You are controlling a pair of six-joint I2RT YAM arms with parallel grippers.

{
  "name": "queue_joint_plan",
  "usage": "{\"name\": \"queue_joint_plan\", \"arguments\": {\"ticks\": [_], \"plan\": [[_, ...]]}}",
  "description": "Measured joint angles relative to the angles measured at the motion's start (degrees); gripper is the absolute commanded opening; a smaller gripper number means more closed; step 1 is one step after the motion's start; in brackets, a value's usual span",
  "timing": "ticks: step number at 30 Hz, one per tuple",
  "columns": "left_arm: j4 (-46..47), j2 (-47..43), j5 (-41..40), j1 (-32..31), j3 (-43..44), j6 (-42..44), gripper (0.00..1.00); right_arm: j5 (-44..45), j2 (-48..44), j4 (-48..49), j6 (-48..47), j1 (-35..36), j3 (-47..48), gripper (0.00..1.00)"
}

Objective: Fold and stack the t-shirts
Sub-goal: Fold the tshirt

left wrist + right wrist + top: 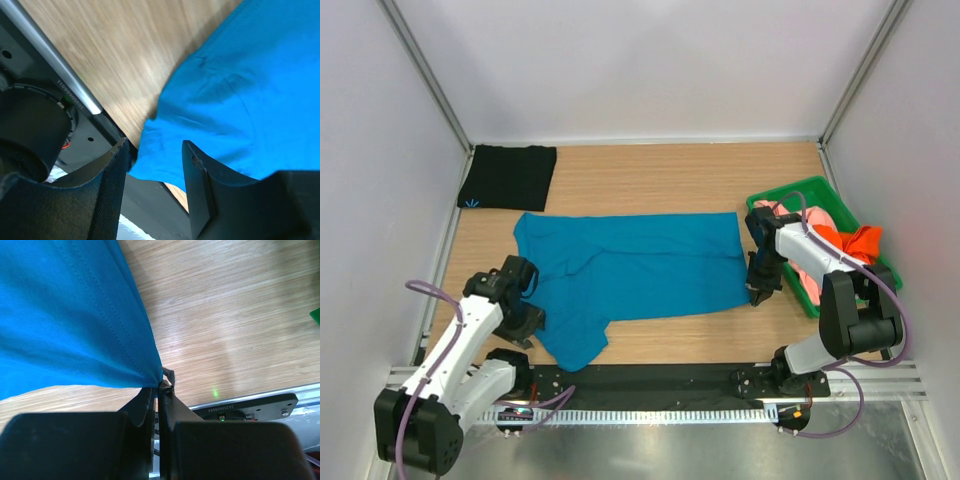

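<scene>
Top external view: the two arms rise from the near edge of the wooden table (670, 165). Closest in, the left claw (528, 315) sits low over the near-left part of the teal-blue t-shirt (650, 265), by its sleeve. The left wrist view shows its fingers (112, 175) spread apart, with the near edge of the shirt lying in the gap between them and nothing pinched. Whether the tips touch the cloth cannot be told.

The right claw (757, 293) is at the shirt's near-right corner. In the right wrist view its jaws are pressed together on that corner, and the cloth is drawn to a point at the tips.

The teal-blue shirt lies spread across the middle of the table, its long side running left to right, creased on the left half.

To the right stands the green tray (790, 190), holding the orange t-shirt (855, 240) and the pink t-shirt (810, 287), both bunched up. The right forearm crosses above the tray's left side.

In the far-left corner the black t-shirt (508, 177) lies folded flat, a small light-blue mark at its near-left corner.
</scene>
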Motion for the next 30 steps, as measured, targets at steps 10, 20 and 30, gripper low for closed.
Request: {"name": "queue_joint_plan", "arguments": {"ticks": [10, 20, 30], "plan": [[3.3, 4.2, 1.4, 0.1, -3.3, -0.1, 0.45, -0.3, 0.0, 0.1, 0.0, -0.2, 0.0, 0.01], [9.3, 9.5, 1.5, 0.1, -3.5, 0.0, 0.41, -0.7, 0.0, 0.2, 0.0, -0.7, 0.0, 0.01], [9.9, 11.6, 1.6, 0.1, -4.7, -0.3, 0.41, -0.7, 0.0, 0.2, 0.0, -1.1, 0.0, 0.01]]}}
